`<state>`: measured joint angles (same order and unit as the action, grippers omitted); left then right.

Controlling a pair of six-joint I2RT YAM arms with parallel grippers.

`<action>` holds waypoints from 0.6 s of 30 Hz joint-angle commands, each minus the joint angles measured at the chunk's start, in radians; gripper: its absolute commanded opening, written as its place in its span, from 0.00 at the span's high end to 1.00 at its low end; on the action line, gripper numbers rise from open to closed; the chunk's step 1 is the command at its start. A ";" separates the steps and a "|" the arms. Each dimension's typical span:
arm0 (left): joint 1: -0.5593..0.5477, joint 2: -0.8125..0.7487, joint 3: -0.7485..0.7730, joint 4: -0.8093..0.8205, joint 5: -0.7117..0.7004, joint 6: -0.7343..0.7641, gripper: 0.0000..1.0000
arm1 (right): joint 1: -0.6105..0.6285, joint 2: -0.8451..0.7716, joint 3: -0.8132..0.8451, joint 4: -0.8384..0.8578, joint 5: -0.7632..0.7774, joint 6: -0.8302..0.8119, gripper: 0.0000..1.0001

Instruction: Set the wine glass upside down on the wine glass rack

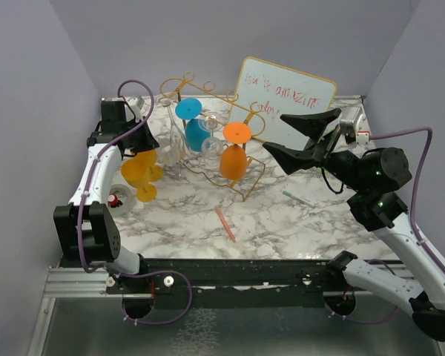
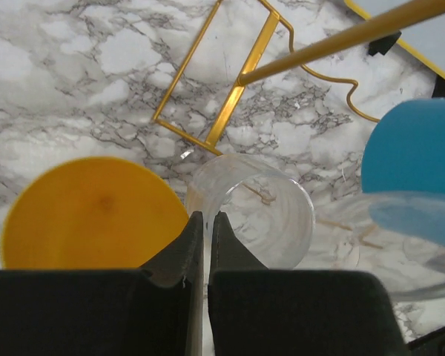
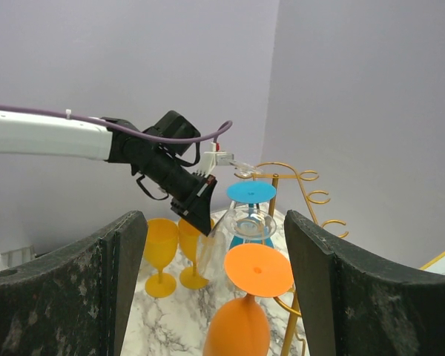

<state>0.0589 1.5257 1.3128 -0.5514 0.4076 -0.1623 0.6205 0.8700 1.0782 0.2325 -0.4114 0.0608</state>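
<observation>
My left gripper (image 1: 157, 146) is shut on the rim of a clear wine glass (image 2: 256, 215). It holds the glass just left of the gold wire rack (image 1: 202, 95), beside two yellow glasses (image 1: 139, 174). The right wrist view shows this held glass (image 3: 221, 248) hanging under the left fingers (image 3: 205, 216). A blue glass (image 1: 193, 124), an orange glass (image 1: 235, 154) and another clear glass (image 3: 250, 222) hang upside down on the rack. My right gripper (image 1: 300, 141) is open and empty. It is raised to the right of the rack and faces it.
A framed whiteboard (image 1: 288, 100) leans behind the right gripper. A pink pen (image 1: 225, 223) and a green pen (image 1: 299, 198) lie on the marble table (image 1: 282, 230). A small clear object (image 1: 119, 200) sits by the left arm. Walls close in on both sides.
</observation>
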 commanded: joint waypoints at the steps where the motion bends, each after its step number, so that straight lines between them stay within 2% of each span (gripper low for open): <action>1: -0.002 -0.083 -0.061 -0.066 0.009 -0.055 1.00 | 0.004 -0.001 0.003 0.020 -0.005 0.017 0.20; 12: -0.005 -0.195 -0.180 -0.096 -0.036 -0.071 1.00 | 0.004 -0.006 0.009 0.027 -0.021 0.041 0.20; 18: -0.005 -0.267 -0.208 -0.104 0.001 -0.075 1.00 | 0.004 0.002 0.009 0.033 -0.033 0.063 0.20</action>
<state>0.0570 1.3277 1.1183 -0.6399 0.3916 -0.2249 0.6205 0.8703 1.0782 0.2405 -0.4149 0.0967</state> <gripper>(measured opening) 0.011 0.802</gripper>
